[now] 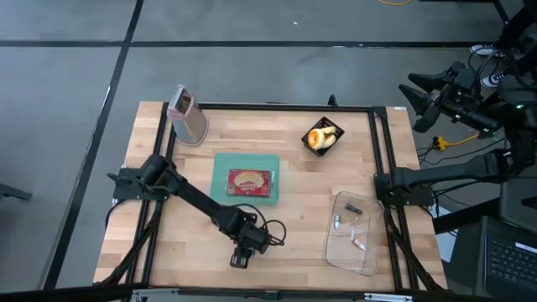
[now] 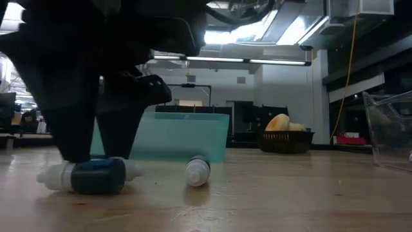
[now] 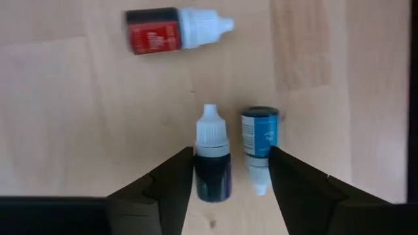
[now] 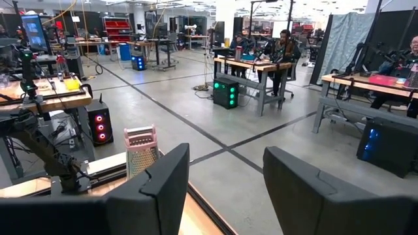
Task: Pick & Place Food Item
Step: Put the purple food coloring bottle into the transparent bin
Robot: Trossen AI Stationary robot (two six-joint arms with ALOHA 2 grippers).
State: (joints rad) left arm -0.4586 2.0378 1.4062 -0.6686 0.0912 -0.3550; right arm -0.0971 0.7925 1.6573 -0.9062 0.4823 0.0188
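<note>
My left gripper [image 1: 241,256] points down near the table's near edge, open, over three small dropper bottles lying on the wood. A dark blue bottle [image 3: 212,163] and a light blue bottle [image 3: 259,145] lie side by side between its fingers. A red bottle [image 3: 171,29] lies apart from them. A packaged food item [image 1: 249,181] lies on a teal tray [image 1: 223,161] at mid-table. A pastry [image 1: 321,137] sits in a black basket [image 1: 333,124] at the far right. My right gripper [image 4: 225,196] waits open, raised beyond the table's right edge. My left gripper comes from above, pointing down. One finger [image 3: 173,179] stands right against the dark blue bottle's outer side, the other finger [image 3: 294,179] against the light blue bottle's. I cannot tell whether they touch. Both bottles lie flat on the table.
A metal grater [image 1: 186,113] stands at the far left corner. A clear plastic bin [image 1: 352,235] with small bottles inside sits at the near right. Black rails [image 1: 379,151] run along the table's sides.
</note>
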